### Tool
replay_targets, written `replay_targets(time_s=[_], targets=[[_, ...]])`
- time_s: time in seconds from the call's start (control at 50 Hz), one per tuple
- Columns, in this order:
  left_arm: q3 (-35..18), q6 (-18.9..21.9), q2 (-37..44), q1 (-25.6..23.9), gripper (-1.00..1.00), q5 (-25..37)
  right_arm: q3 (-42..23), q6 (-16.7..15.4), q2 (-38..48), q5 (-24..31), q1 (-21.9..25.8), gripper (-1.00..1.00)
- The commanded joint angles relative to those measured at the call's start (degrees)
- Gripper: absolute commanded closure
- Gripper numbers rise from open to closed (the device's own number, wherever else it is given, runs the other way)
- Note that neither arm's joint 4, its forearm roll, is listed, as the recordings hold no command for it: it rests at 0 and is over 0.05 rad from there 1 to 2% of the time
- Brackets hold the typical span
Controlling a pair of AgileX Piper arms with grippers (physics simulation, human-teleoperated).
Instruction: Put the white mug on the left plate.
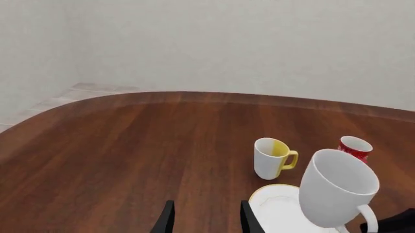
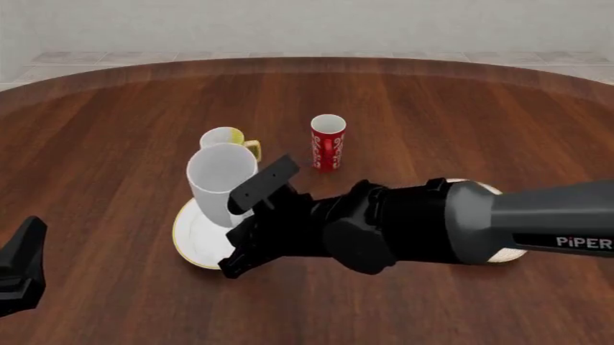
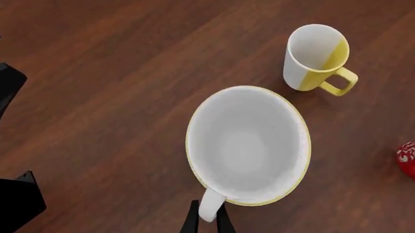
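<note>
white mug [image 2: 223, 183]: was held by its loop handle in the right gripper [image 3: 207, 219], whose fingers were pinched shut on it. It was kept upright with a slight tilt, directly over the left plate [image 2: 192, 244]. Whether the base was already touching the plate couldn't be told from these views.

left plate: sat on the worktop [image 2: 115, 129], partly hidden by the mug and the right arm in the front view. From the right wrist view the mug's mouth was lined up almost exactly inside the gold rim, so centring looked fine.

main risk: honestly, the tilt. If the mug were let go while leaning, it could be tipped over or rocked off the rim. A grip on a thin handle only could also let it swing or slip round.

second risk: a drop from too high. The plate could be knocked or slid along the worktop, and the mug bounced off it.

neighbours: the white-and-yellow mug [image 2: 226, 140] stood just beyond the plate, and the red mug [image 2: 327, 142] further to the right. Either could be clipped by the bulky right arm on retreat, probably the yellow one first.

left gripper [image 1: 204, 218]: was parked low at the near left, fingers spread apart and holding nothing, well clear of the plate, so no trouble was expected from it.
</note>
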Motion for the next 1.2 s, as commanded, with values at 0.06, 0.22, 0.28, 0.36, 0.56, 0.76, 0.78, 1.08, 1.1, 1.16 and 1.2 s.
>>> replay_targets(time_s=[0.06,0.22,0.28,0.36,0.56,0.76,0.78,1.08,1.1,1.16,1.2], targets=[[0.0,-0.2,-0.1,0.1,-1.0,0.1,-1.3,0.1,2.0,-0.3,-0.1,1.0],[0.1,-0.3,0.2,0.0,-1.0,-0.1,-1.7,0.2,2.9,-0.4,-0.1,1.0],[0.1,-0.3,0.5,0.1,-1.0,-0.4,-1.7,0.3,3.7,-0.9,-0.2,1.0],[0.1,-0.3,0.7,0.2,-1.0,-0.6,-1.8,0.0,4.2,-1.1,-0.7,1.0],[0.2,-0.4,0.0,0.4,-1.0,0.0,-1.8,-0.1,5.3,-1.5,-1.3,1.0],[0.2,-0.2,-1.2,0.4,-1.0,1.2,-2.0,0.3,6.1,-1.7,-1.0,1.0],[0.1,-0.3,-1.4,0.4,-1.0,1.4,-1.9,0.3,6.1,-1.8,-0.9,1.0],[0.2,-0.1,-0.5,0.3,-1.0,0.6,-2.7,1.5,7.4,-1.8,-0.5,1.0],[0.2,-0.2,-0.3,0.3,-1.0,0.4,-2.7,1.6,7.5,-1.8,-0.6,1.0],[0.2,-0.1,0.2,0.3,-1.0,0.0,-2.7,1.7,7.5,-1.8,-0.6,1.0],[0.2,0.0,0.7,0.3,-1.0,-0.4,-2.7,1.8,7.6,-1.8,-0.4,1.0]])
